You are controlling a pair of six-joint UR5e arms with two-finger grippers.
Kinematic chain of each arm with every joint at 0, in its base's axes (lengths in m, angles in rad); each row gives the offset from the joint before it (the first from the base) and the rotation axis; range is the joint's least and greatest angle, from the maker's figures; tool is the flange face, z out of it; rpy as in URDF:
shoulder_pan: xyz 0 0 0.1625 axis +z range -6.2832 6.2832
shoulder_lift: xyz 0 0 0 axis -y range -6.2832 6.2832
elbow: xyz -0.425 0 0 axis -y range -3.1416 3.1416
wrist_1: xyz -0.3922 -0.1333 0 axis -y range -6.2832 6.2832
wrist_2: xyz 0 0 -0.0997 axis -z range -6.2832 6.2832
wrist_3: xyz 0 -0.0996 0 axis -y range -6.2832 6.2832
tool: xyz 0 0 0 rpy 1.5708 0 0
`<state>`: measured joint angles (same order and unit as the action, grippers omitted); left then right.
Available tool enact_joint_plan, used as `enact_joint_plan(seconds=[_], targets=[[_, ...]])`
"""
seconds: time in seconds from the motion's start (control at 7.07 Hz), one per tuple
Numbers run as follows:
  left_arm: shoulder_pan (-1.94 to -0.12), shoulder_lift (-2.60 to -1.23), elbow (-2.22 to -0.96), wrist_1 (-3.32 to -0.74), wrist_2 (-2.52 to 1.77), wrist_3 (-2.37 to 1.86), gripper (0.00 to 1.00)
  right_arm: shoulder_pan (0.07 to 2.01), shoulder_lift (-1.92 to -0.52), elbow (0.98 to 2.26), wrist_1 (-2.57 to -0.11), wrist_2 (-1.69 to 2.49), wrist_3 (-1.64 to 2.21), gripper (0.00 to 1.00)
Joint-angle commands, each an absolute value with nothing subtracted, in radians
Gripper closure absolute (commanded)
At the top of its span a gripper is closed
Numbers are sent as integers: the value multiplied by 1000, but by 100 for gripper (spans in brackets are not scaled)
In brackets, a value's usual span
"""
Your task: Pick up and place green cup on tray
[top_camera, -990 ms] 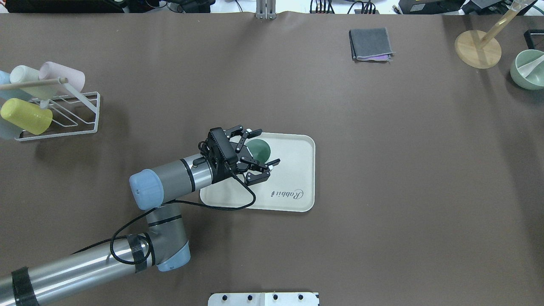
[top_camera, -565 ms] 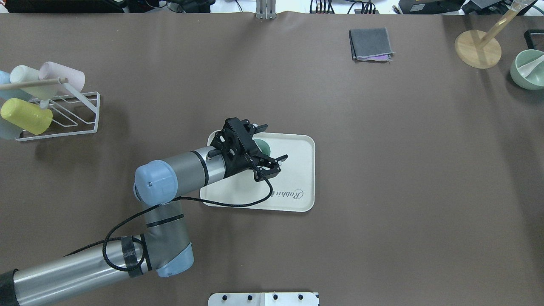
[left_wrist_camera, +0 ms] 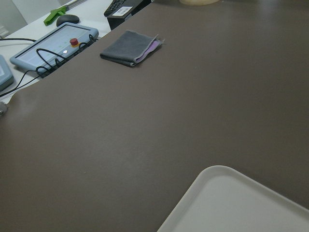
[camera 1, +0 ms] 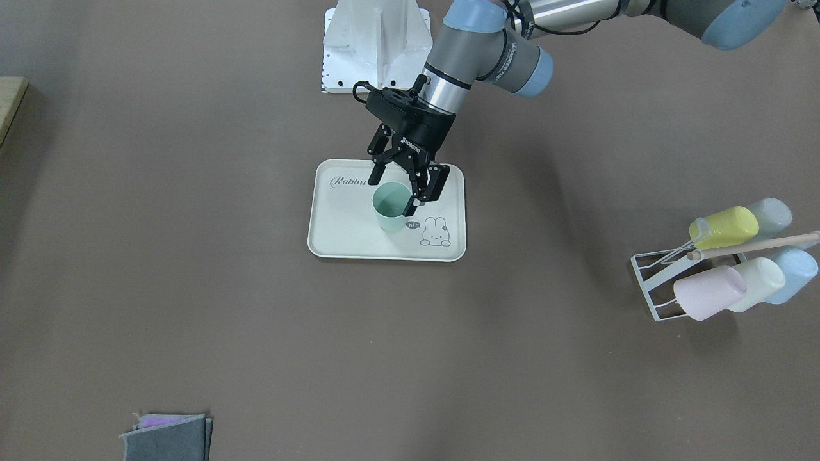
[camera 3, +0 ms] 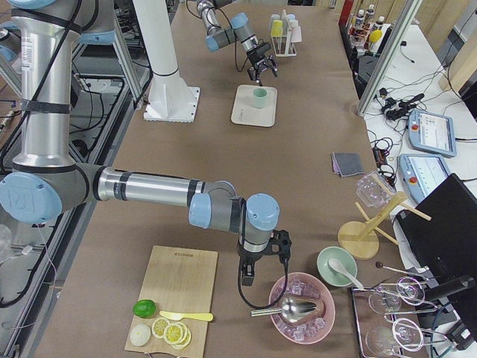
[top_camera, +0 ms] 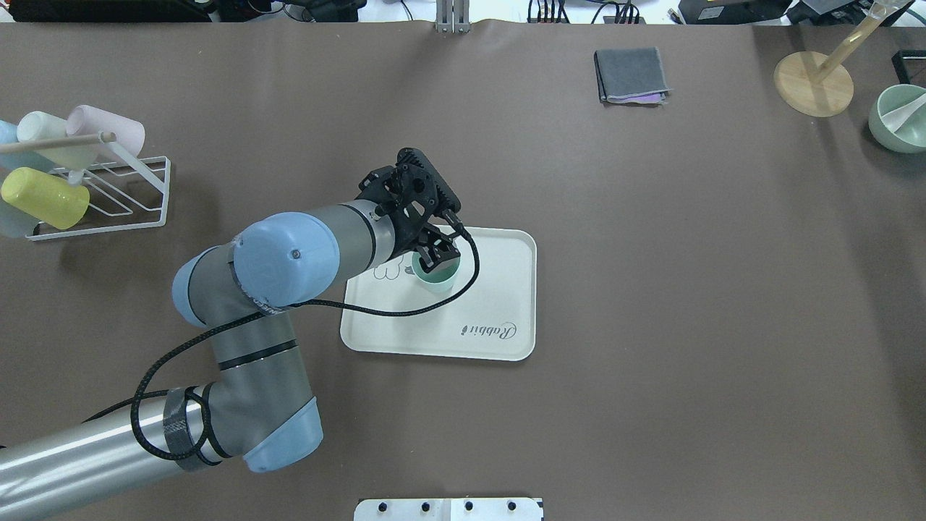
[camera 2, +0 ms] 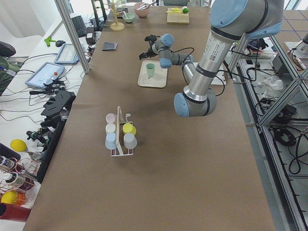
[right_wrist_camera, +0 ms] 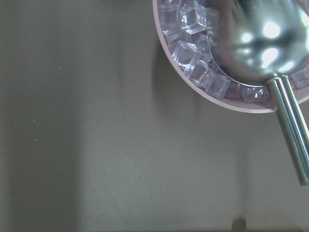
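Wrist [camera 1: 442, 89] bent downward, left tool [camera 1: 392, 195] hangs spread-jawed over tray's edge, beside green cup [camera 1: 387, 219].

Seen from overhead, my left gripper [top_camera: 434, 255] has swung up from the tray's [top_camera: 499, 289] 9 o'clock edge toward 11 o'clock, and now points aslant out past the tray's edge, away from the green cup [top_camera: 438, 281].

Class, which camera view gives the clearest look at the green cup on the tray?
Exterior front-facing: the green cup stands upright, open mouth and wall plainly visible. Overhead, the left gripper covers part of it; both side views show it tiny; the wrist views miss it.
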<state>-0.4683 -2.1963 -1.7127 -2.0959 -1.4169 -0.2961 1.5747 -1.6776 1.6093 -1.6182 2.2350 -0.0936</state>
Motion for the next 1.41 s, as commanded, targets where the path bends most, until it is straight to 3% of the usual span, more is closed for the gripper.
enact_joint_plan(seconds=[0.0, 0.57, 0.99, 1.27], targets=[[-506, -2195, -1770, -1938, -1285, -87, 1, 1575, -1678, 1609, -1618, 2237, -94, 0], [-629, -2177, -1760, -1776, -1216, -20, 1, 1575, -1678, 1605, -1618, 2237, -94, 0], [-802, -2140, -1756, -1776, -1576, -20, 1, 1575, -1680, 1603, -1620, 2238, -94, 0], [-1019, -2070, -1746, -1775, -1882, -20, 1, 1575, -1678, 1603, -1618, 2238, -94, 0]])
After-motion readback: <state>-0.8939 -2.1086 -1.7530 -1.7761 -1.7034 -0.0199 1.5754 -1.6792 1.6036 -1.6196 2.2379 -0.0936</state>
